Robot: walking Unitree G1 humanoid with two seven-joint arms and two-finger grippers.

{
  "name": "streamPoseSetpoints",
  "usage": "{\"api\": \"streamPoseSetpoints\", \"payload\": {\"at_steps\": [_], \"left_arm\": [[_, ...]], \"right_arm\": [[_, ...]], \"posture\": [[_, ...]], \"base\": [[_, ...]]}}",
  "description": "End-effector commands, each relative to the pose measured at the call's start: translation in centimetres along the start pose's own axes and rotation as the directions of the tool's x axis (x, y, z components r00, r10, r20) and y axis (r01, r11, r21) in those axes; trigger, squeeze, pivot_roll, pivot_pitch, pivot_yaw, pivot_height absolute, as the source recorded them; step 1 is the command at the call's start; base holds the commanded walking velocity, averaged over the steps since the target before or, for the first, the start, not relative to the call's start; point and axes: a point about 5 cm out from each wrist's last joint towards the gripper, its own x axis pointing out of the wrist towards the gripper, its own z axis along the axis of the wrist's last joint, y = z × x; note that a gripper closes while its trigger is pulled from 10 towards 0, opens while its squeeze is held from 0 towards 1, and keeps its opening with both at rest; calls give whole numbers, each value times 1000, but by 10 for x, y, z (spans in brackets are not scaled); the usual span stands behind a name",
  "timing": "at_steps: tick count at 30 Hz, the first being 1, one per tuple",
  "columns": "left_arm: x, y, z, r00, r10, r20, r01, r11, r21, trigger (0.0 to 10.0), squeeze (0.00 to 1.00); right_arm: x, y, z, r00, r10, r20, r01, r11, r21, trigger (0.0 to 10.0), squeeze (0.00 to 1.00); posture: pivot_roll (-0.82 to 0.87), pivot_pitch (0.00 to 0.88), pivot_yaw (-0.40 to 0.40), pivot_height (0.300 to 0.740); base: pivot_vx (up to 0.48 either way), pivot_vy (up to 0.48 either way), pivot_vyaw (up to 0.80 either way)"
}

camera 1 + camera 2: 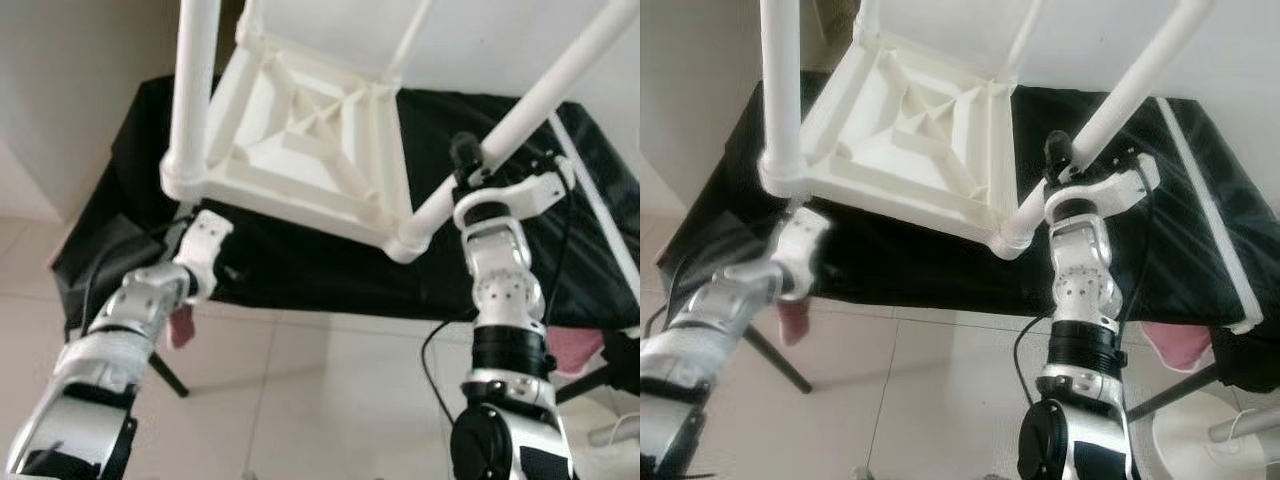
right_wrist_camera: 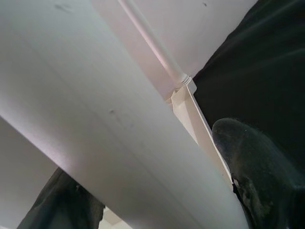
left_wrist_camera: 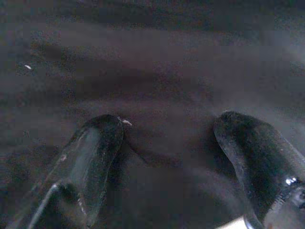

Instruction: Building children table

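Note:
A white plastic children's table [image 1: 300,130] lies upside down on a black cloth [image 1: 320,270], its legs pointing up. My right gripper [image 1: 468,165] is shut on the near right leg [image 1: 545,90], just above the corner socket. In the right wrist view that leg [image 2: 95,119] runs across, with one black finger [image 2: 259,176] pressed beside it. My left gripper [image 3: 169,138] is open, low over the black cloth [image 3: 152,71] by the table's near left corner [image 1: 180,185]. The left wrist [image 1: 205,245] sits just below that corner, under the left leg [image 1: 190,90].
The cloth-covered stand ends close in front of me, with tiled floor [image 1: 330,400] below. A thin white rod [image 1: 600,215] lies along the cloth's right side. Pink objects hang at the lower left [image 1: 181,325] and lower right [image 1: 575,350]. A black stand leg [image 1: 165,375] angles down.

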Motion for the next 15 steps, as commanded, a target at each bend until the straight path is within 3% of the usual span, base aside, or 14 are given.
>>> {"api": "streamPoseSetpoints", "payload": {"at_steps": [1,5,7,9,10,11,12,14,15], "left_arm": [[-3,19,4,982,188,10,-189,982,7,10000,0],[-5,37,35,940,330,89,-329,944,-30,10000,0],[-5,37,35,940,330,89,-329,944,-30,10000,0],[-9,47,69,889,421,183,-408,907,-103,10000,0],[-12,51,94,854,454,255,-419,890,-181,10000,0],[-12,51,94,854,454,255,-419,890,-181,10000,0],[-15,51,114,828,465,313,-400,881,-251,10000,0],[-19,46,157,772,441,457,-261,876,-405,10000,0],[-19,46,157,772,441,457,-261,876,-405,10000,0]], "right_arm": [[-9,-26,-14,993,-95,-67,103,986,131,10000,0],[-15,-42,-11,989,-127,-75,137,979,153,10000,0],[-15,-42,-11,989,-127,-75,137,979,153,10000,0],[-20,-54,-13,985,-145,-91,160,968,195,10000,0],[-25,-62,-14,982,-160,-99,178,958,223,10000,0],[-25,-62,-14,982,-160,-99,178,958,223,10000,0],[-28,-69,-16,979,-176,-102,196,953,232,10000,0],[-34,-80,-22,974,-193,-120,218,940,263,10000,0],[-34,-80,-22,974,-193,-120,218,940,263,10000,0]], "posture": [[-52,83,5,740],[-53,78,9,740],[-53,78,9,740],[-56,73,13,740],[-58,72,15,740],[-58,72,15,740],[-56,72,17,740],[-57,74,21,740],[-57,74,21,740]], "base": [[0,0,0],[0,0,0],[0,0,0],[0,0,0],[0,0,0],[0,0,0],[0,0,0],[0,0,0],[0,0,0]]}}
